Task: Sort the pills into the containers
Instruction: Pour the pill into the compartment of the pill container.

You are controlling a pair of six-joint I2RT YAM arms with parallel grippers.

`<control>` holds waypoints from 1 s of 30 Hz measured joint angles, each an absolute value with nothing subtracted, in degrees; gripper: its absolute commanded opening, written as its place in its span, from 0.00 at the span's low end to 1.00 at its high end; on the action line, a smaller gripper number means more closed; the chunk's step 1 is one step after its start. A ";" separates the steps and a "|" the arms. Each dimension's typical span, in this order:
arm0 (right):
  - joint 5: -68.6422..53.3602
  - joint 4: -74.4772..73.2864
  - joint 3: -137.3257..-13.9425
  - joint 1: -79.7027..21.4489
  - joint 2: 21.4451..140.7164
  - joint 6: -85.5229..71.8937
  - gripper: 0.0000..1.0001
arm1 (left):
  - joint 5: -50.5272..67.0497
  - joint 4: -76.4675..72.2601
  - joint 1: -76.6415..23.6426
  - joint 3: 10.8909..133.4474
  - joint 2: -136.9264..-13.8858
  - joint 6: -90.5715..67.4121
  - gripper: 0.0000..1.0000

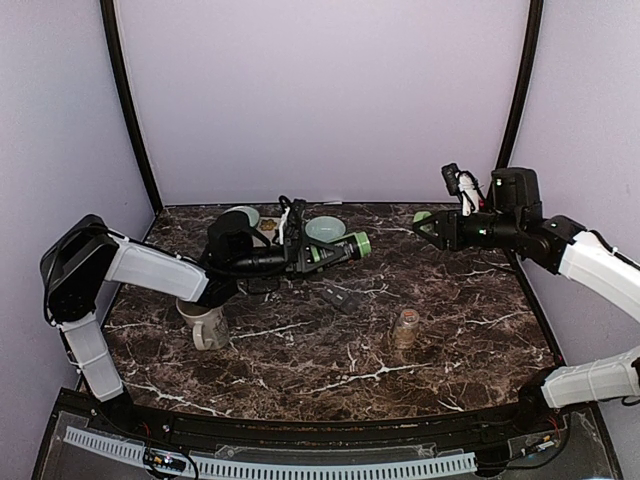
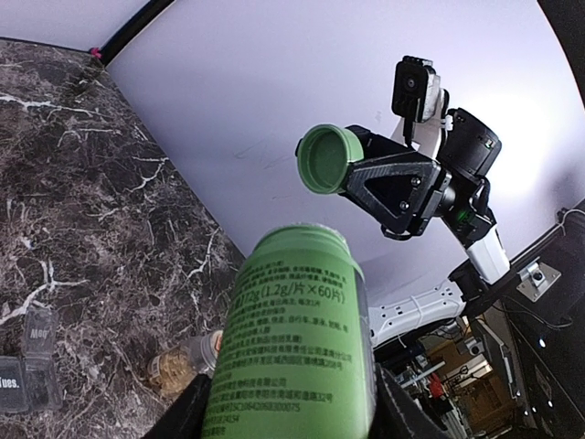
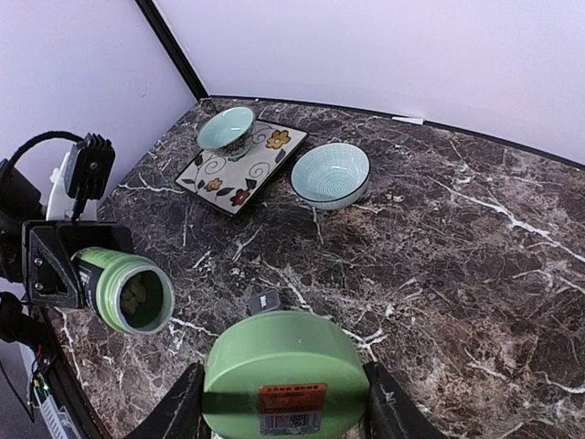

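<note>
Above the table (image 1: 300,372), bottle (image 1: 340,247) and lid (image 1: 422,217) hang apart.

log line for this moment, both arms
left gripper: shut on green bottle, uncapped, pills inside | right gripper: shut on green cap, clear of bottle | bowls: look empty

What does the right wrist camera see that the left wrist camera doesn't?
Only the right wrist view shows the bigger bowl, the smaller bowl, the flowery plate and the pills inside the open green bottle. Only the left wrist view shows the bottle's printed label and a small clear jar on the table. Both show the green bottle, the green lid and the dark marble table.
</note>
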State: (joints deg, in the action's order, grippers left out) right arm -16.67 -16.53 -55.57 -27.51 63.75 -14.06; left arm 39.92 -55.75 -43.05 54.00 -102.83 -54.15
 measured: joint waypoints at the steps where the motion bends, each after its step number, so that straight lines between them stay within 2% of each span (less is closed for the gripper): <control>1: -16.71 -16.27 -55.42 -27.40 63.75 -14.06 0.23 | 39.11 -55.77 -43.38 53.58 -102.83 -54.02 0.00; 30: -18.65 -14.35 -51.81 -25.78 63.92 -14.28 0.22 | 16.36 -58.22 -49.84 45.58 -102.04 -50.96 0.00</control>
State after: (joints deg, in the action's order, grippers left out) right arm -18.65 -14.35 -51.81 -25.78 63.92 -14.28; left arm 16.36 -58.22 -49.84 45.58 -102.04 -50.96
